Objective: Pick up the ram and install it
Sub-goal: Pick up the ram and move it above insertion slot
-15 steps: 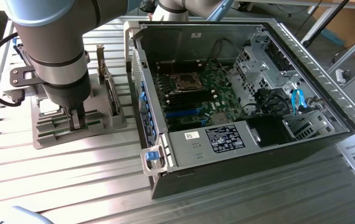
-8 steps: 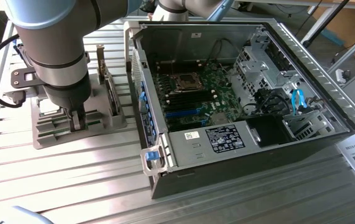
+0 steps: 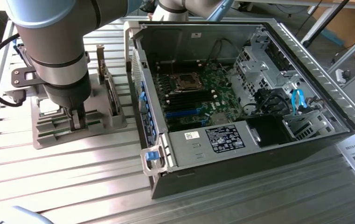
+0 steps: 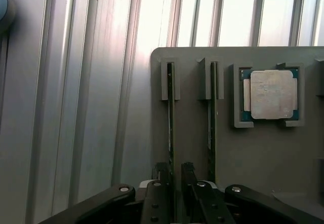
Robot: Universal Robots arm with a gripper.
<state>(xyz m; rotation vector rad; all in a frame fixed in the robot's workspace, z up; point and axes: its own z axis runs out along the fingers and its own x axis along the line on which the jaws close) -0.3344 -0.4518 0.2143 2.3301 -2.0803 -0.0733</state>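
1. Gripper point(image 4: 175, 168) is down over the grey holder point(image 4: 192, 133), which sits on the slatted metal table point(image 3: 52, 177) at the exterior view's left, just beside the open computer case point(image 3: 302, 79). Its two black fingers point(image 4: 161, 193) stand apart, one on each side of a stick, with a sliver of space showing. From where I stand I would not call that clamped.

2. That stick is the ram point(image 4: 171, 112). It stands on edge in one of the holder's slots and is the one farther from the processor chip point(image 4: 272, 94). A second stick point(image 4: 212, 112) stands in the neighbouring slot, between the ram and the chip.

3. I judge the step in hand to be the pick-up, at the point of taking hold. The ram sits fully in its slot and nothing is lifted. Installing has not begun: the case fills the middle of the exterior view with its motherboard point(image 3: 196, 93) bare, and I cannot tell from here which memory sockets are free.

4. To my eye, a good hold calls for several things:
   - The fingers should meet the stick's flat faces squarely, clear of the holder's slot walls.
   - The finger between the two sticks has little room, so it must not nudge the second stick.
   - The pull should run straight along the slot, or the thin board may bind.
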